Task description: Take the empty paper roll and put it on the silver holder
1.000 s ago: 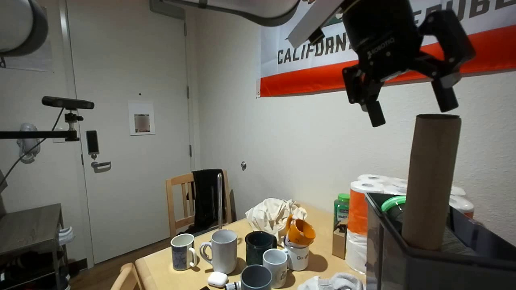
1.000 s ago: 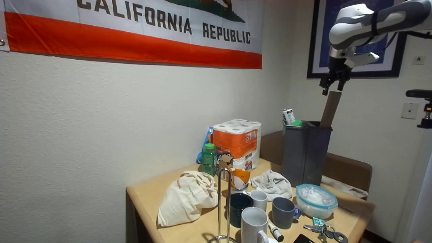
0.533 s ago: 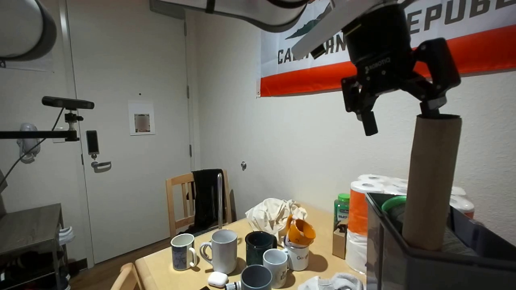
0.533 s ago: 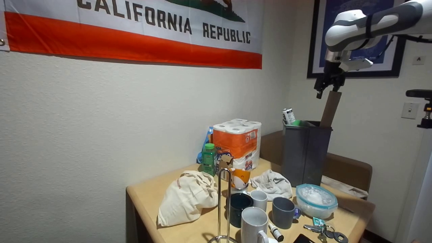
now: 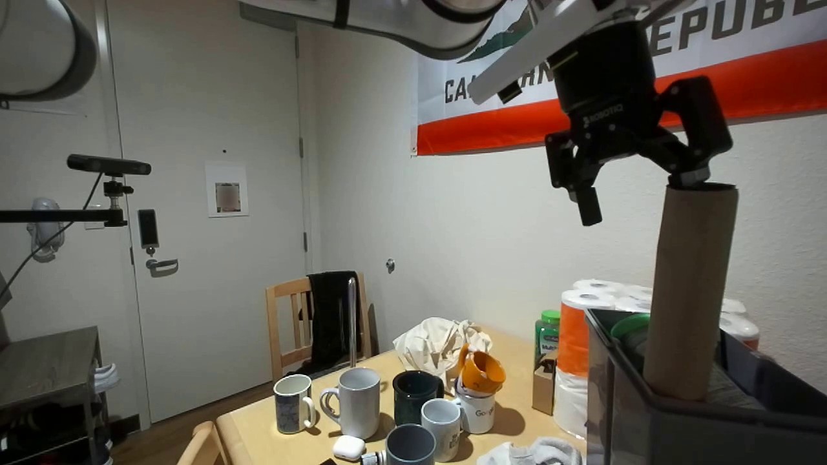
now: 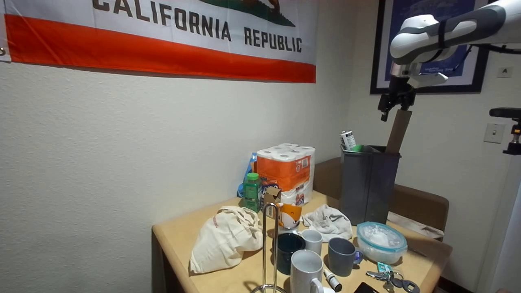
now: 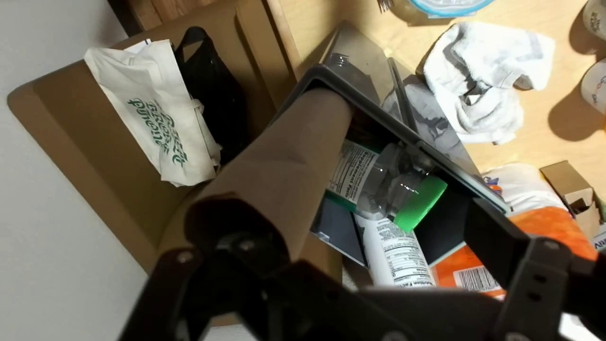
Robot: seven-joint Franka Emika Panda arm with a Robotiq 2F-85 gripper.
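Note:
The empty paper roll (image 5: 691,290) is a long brown cardboard tube standing tilted in a grey bin (image 5: 617,400). It also shows in the wrist view (image 7: 293,161) and in an exterior view (image 6: 399,132). My gripper (image 5: 638,200) is open above the roll's top end. One finger reaches into the roll's dark open end, and its tip is hidden there. The other finger (image 7: 492,232) is outside the roll, apart from it, over the bin. The silver holder (image 6: 264,244) is an upright metal loop on the table, with only its rod (image 5: 353,323) showing in an exterior view.
The bin also holds a green-capped bottle (image 7: 421,203) and a white can (image 7: 397,251). Wrapped white paper rolls (image 6: 285,175) stand beside the bin. Several mugs (image 6: 306,268) crowd near the holder. A cloth bag (image 6: 228,240) and a lidded bowl (image 6: 381,244) are on the table.
My gripper has come down and shifted sideways over the roll. One finger has gone from above the roll's rim into its open end. The roll has stayed in place.

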